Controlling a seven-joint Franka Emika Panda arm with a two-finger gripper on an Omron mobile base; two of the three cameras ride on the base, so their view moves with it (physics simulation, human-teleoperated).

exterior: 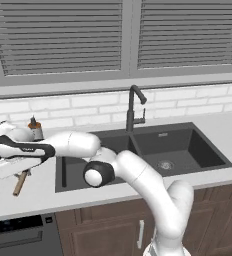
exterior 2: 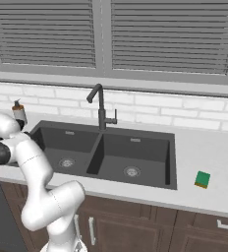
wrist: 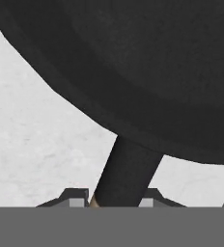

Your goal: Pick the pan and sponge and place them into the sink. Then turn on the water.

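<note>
Pan handle between the jaws — grasp forming at the counter left of the sink.

Gripper (wrist: 115, 201) sits low over the pan (wrist: 147, 72), its fingertips (wrist: 76, 198) flanking the dark neck where the wooden handle (exterior: 20, 183) joins the bowl; whether they already press on it I cannot tell. The pan lies on the counter (exterior: 38, 197) just left of the sink (exterior: 188, 150). It looks rigid and bowl-heavy — held at the neck it should tip less than at the handle's far end. The sponge (exterior 2: 202, 179), light and soft, waits right of the sink.
</note>
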